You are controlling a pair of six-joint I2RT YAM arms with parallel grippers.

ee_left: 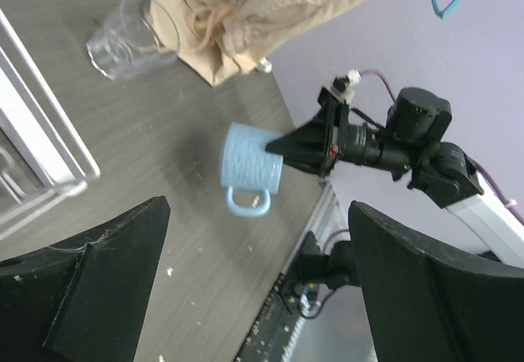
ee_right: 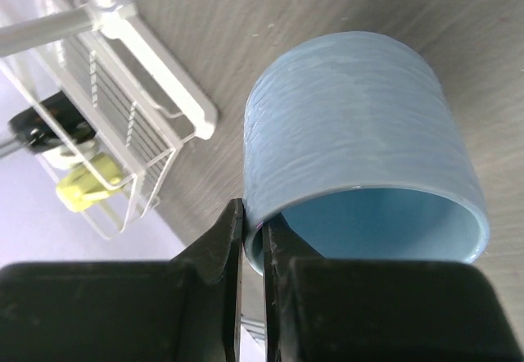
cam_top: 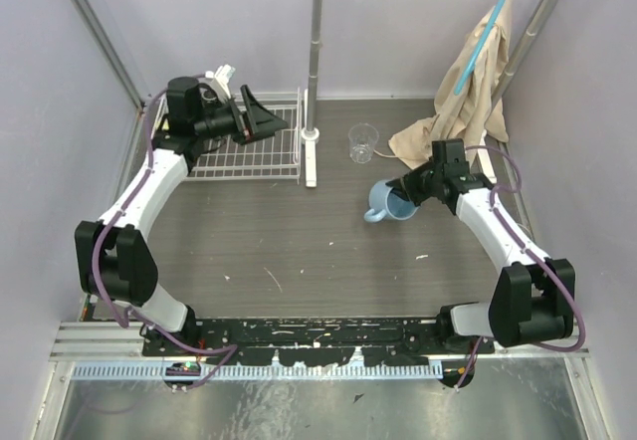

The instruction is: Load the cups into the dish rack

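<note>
Rack and arms show plainly from above: the dish rack (cam_top: 249, 161) sits at the far left of the table (cam_top: 299, 251). The left gripper (cam_top: 263, 121) hangs over it with its jaws spread, holding nothing. Right of centre, the light blue mug (cam_top: 383, 204) is at the tip of the right gripper (cam_top: 402, 193). The clear glass (cam_top: 362, 142) stands beyond it, between the pole (cam_top: 315, 52) and a heaped cloth (cam_top: 463, 102).

From the left wrist, its own fingers (ee_left: 98, 296) stand wide apart. Between them I see the mug tipped, handle toward the near side, with the right gripper nipping its rim. Whether its base is off the table I cannot tell.

From the right wrist, the two fingers are pinched on the mug's wall, one inside and one outside. I'd judge the mug stiff, smooth-glazed and fairly weighty. A rim pinch lets it swing, so a slow carry seems wise. The glass looks lighter, slicker and breakable, and its rim is the likely hold.
</note>
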